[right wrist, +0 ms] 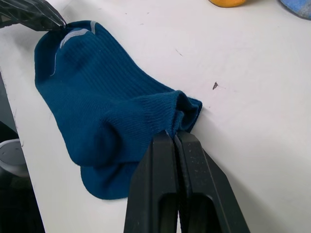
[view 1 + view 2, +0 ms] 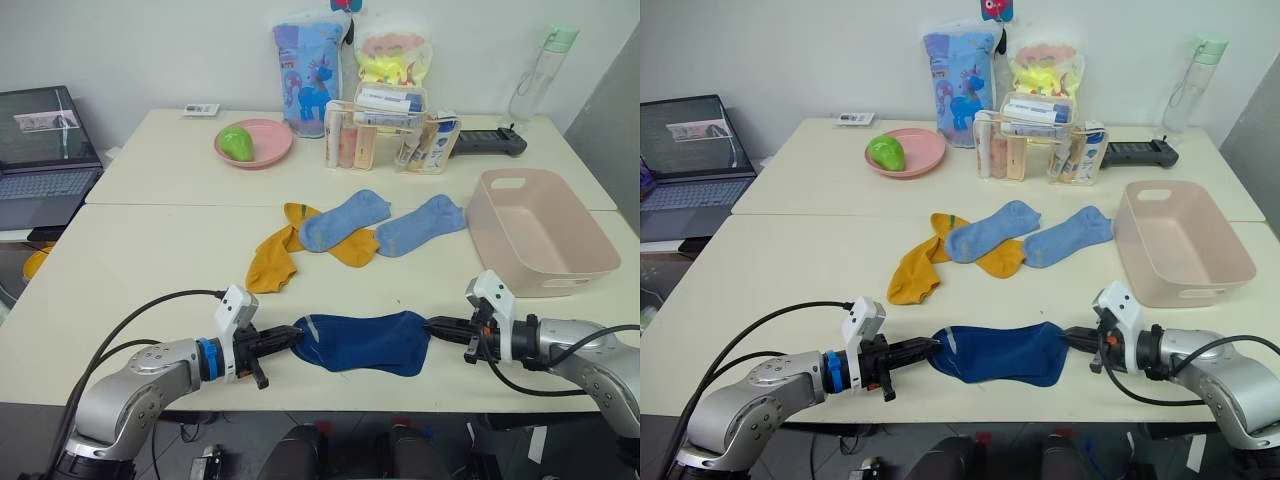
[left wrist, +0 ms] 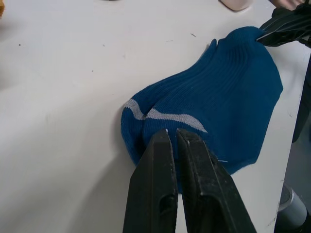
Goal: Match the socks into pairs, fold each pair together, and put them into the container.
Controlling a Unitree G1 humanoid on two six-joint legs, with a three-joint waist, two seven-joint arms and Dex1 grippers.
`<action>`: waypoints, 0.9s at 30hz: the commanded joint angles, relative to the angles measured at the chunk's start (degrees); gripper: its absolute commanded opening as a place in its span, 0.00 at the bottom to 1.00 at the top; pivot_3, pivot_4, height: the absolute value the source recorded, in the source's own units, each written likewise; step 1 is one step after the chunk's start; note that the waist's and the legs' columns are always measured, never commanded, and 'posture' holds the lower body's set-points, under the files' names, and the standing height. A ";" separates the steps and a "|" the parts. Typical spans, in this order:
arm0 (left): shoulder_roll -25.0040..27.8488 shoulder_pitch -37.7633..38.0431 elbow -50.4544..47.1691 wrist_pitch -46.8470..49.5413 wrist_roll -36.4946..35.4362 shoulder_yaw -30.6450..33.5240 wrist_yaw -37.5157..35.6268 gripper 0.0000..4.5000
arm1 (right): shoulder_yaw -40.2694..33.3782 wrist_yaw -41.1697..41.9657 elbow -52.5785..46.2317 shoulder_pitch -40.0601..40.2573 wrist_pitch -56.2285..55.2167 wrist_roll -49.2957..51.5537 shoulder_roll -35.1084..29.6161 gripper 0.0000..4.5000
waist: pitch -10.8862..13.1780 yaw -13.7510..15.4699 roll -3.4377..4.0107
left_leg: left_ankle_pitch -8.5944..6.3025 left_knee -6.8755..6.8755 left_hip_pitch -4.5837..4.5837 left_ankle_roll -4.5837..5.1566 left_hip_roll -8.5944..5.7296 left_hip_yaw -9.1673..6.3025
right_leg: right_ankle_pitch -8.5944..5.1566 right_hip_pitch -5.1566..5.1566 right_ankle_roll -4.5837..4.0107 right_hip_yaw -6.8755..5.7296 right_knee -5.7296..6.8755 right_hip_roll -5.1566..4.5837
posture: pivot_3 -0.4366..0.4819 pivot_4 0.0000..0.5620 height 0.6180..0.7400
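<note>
Head view: navy pair (image 2: 365,341) lies stacked at the desk (image 2: 130,290) front edge, well short of the container (image 2: 540,232); left tool (image 2: 292,337) and right tool (image 2: 433,326) each pinch an end. Wrist views: both tools clamped narrow on knit. Folding step; next, I'd judge, bring one end over the other.

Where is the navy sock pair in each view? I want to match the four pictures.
Left eye view: navy socks at the near table edge, between both grippers.
Right eye view: same place, low centre.
Left wrist view: socks beyond the left gripper, which pinches the striped end.
Right wrist view: socks beyond the right gripper, which pinches the other end.
Shared landmark: the grey stripe at the left gripper's end.
</note>
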 commanded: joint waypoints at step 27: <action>0.09 -2.13 1.94 -7.60 4.80 0.32 -5.25 0.51 | -0.62 -0.18 -1.93 -0.26 -0.18 1.16 0.52 0.00 | 0.00 -0.02 0.00 | 0.00 0.00 0.00 0.01 0.00 0.00 | 0.00 0.00 0.00 0.00 0.01 0.00 | 0.48 0.27 1.00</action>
